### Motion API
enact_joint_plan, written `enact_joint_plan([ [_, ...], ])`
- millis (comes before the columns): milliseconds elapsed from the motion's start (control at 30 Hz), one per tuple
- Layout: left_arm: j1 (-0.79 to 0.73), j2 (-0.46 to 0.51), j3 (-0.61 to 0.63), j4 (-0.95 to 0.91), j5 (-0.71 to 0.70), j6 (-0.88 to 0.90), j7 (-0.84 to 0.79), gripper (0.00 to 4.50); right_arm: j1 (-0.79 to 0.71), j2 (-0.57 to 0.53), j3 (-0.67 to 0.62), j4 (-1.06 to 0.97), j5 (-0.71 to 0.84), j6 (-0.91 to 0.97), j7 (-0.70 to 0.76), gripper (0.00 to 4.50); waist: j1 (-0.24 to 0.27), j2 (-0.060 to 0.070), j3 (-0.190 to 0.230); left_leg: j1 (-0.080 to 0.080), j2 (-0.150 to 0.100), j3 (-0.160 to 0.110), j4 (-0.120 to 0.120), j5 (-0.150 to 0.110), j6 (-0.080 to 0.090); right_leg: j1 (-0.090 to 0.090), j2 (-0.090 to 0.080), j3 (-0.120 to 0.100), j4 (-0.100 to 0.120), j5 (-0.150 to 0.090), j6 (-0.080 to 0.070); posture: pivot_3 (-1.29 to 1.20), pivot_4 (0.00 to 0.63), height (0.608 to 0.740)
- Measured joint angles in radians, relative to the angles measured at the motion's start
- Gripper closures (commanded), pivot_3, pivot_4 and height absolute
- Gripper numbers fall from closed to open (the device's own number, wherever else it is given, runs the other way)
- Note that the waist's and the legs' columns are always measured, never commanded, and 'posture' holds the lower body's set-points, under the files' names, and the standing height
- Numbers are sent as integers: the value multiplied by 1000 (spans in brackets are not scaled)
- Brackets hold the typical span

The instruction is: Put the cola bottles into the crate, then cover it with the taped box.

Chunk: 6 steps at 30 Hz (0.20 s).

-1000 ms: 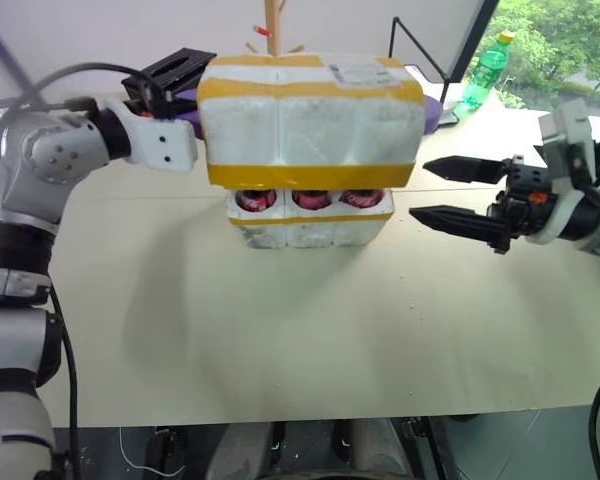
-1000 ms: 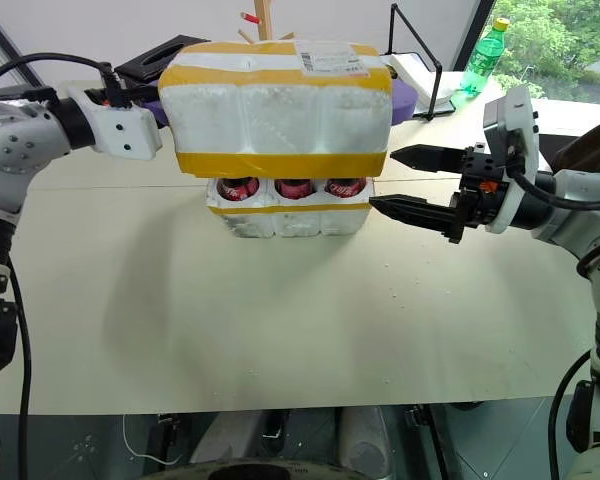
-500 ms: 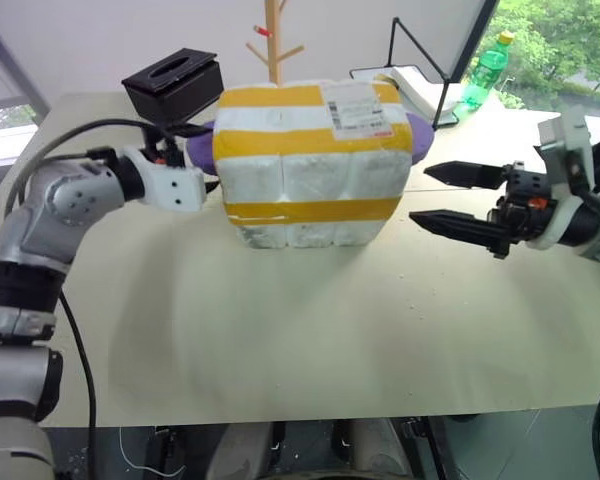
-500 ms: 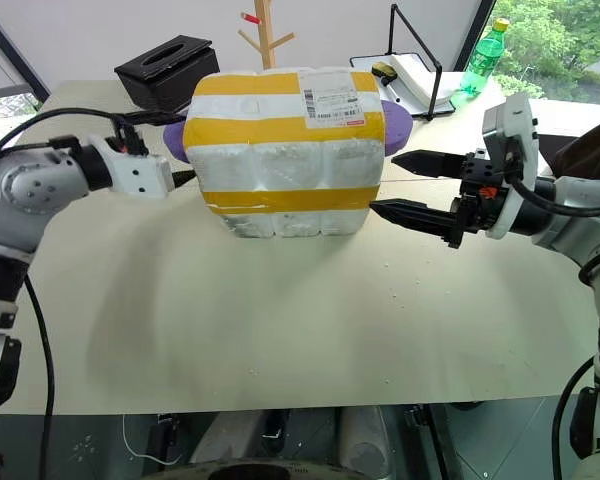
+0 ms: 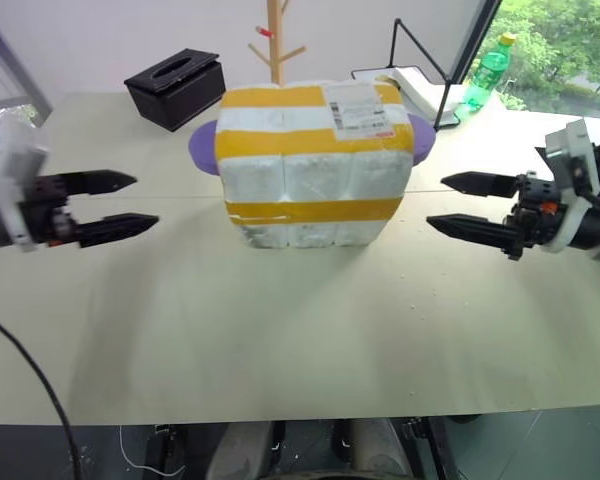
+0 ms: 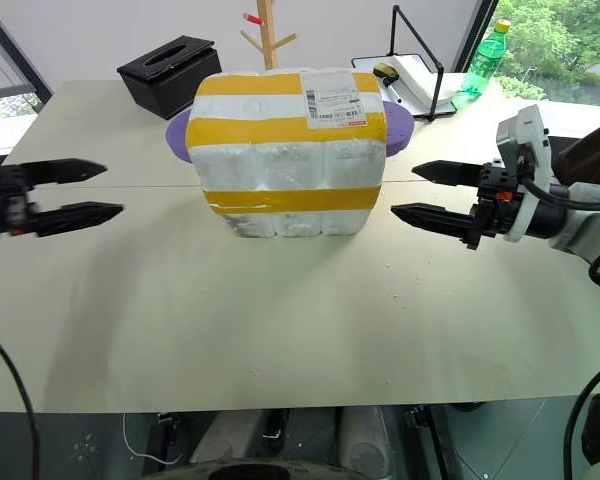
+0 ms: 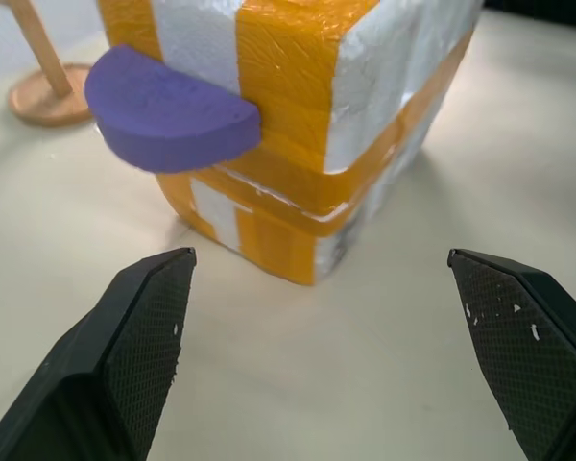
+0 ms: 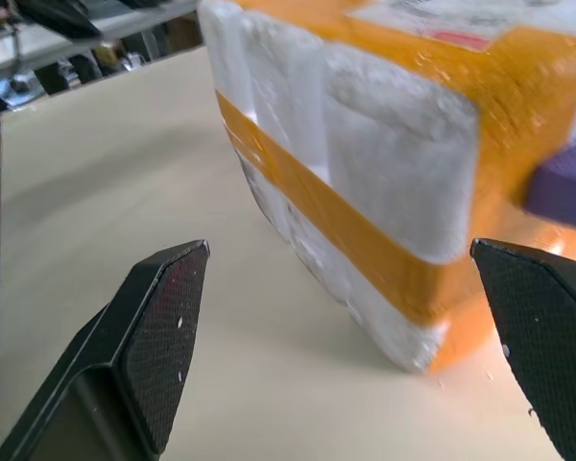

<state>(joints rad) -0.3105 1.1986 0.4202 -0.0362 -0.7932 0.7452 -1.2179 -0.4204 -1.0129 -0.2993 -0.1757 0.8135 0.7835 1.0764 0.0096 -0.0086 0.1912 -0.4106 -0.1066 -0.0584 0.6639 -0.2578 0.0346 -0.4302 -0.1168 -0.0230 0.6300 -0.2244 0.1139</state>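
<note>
**Taped box seated on the crate, both arms clear**

Pale tabletop (image 5: 280, 330) fills the scene, with a window and greenery at the back right. At the far left, the left gripper (image 5: 120, 205) hovers well apart from the stack, its two black fingers spread and empty. Behind it, toward the back, sits a black tissue box (image 5: 176, 86), with a wooden stand (image 5: 274, 40) just beyond. In the middle, the taped box (image 5: 315, 135) rests squarely on the crate (image 5: 305, 222); only the crate's lower yellow band and white foam base show beneath it, so the cola bottles are hidden inside. Purple foam tabs (image 7: 168, 115) jut from both ends of the box. At the right, the right gripper (image 5: 460, 205) is likewise released, level with the seam and near it, not touching. A green plastic bottle (image 5: 485, 70) stands at the back right.

The cover appears done. Judging by the seam in the left wrist view, the fit looks even; the sensible finish is to keep both grippers clear, so that nothing nudges the box askew.
</note>
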Motion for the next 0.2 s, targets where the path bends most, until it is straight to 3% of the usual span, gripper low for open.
enact_joint_plan([
  [200,69,13,10,56,29,3,-62,106,45,-32,5,49,-56,-33,73,0,1,0,0,0,1,0,0,0,0,0,-1,1,0,0,0,0,150,736],
])
